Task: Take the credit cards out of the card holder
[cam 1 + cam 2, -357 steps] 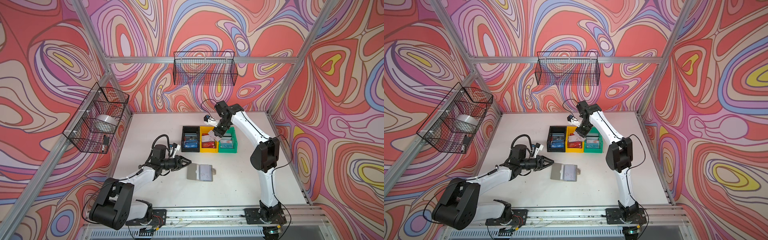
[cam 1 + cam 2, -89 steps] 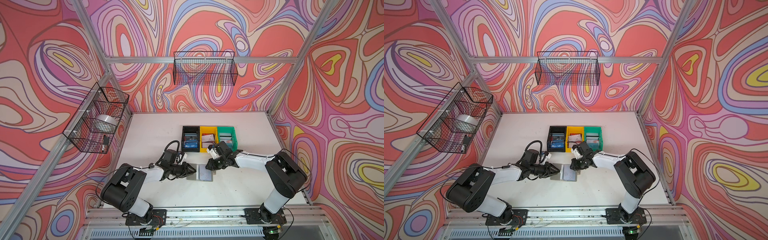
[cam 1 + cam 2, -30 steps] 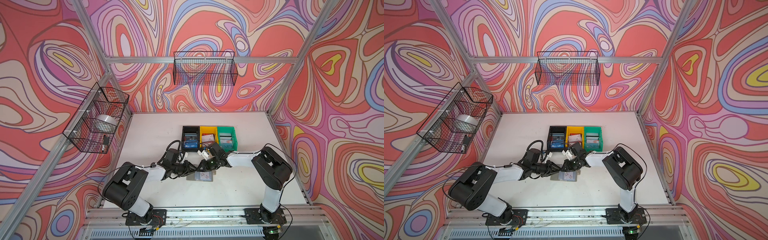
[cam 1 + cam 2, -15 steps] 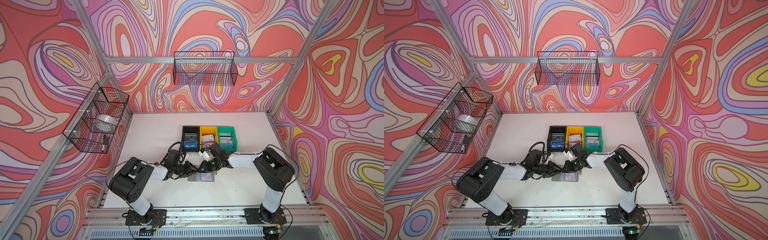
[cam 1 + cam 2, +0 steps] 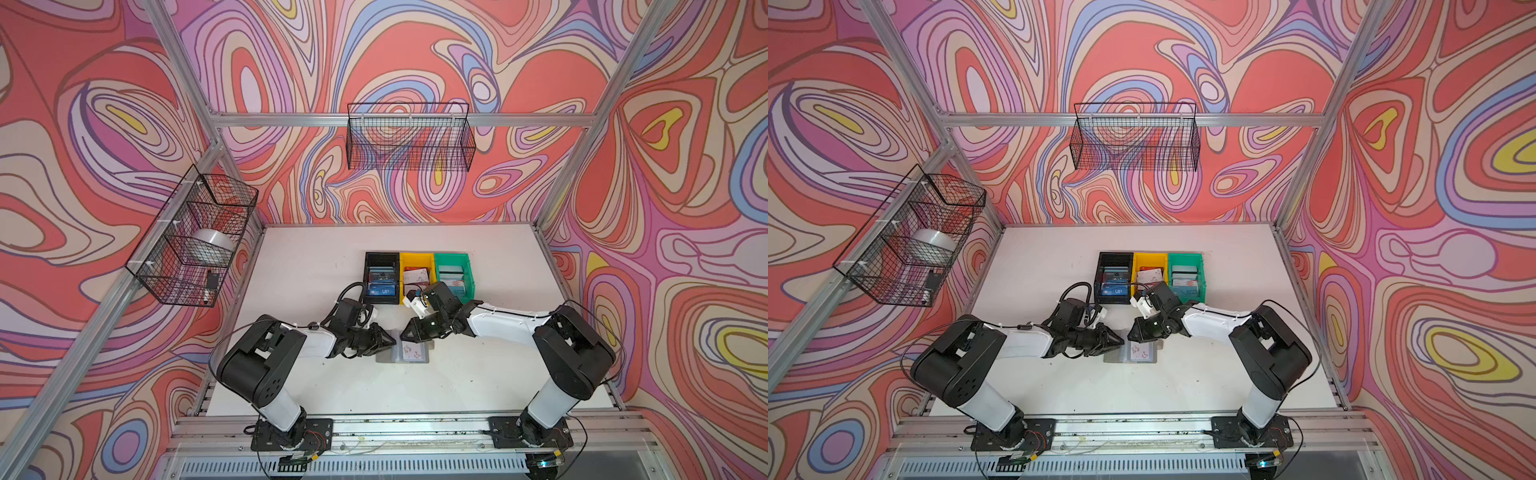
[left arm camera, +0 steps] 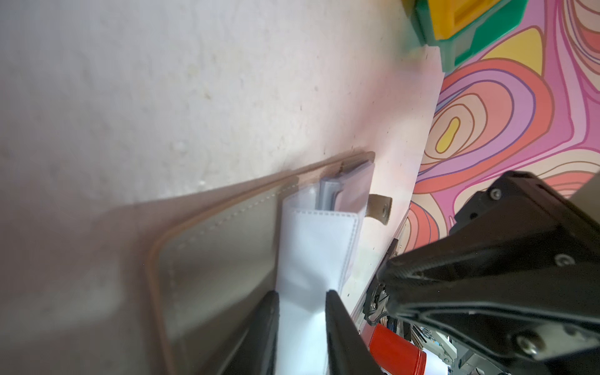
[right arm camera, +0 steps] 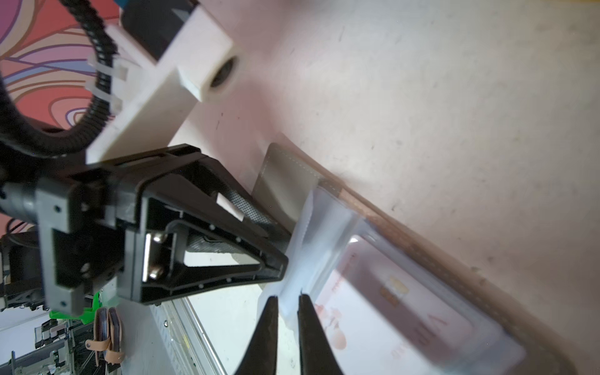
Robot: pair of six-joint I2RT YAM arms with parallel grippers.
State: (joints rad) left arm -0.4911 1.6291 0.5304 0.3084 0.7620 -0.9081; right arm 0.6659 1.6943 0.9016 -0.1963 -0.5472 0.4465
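Both my jaws, left and right, are part open at the limp clear sleeve point(image 7: 311, 246) of the card holder point(image 6: 220, 246); the stiff credit card point(image 7: 367, 311) just beyond wants edge-gripping.

Grey card holder point(image 5: 384, 357); white, red-marked credit card point(image 5: 413, 352); swirly red-pink walls point(image 5: 124, 124).

Both top views are bright and sharp, with soft shadows on the white table point(image 5: 316, 266). In the left wrist view the card holder point(image 6: 220, 253) looks fuzzy up close.
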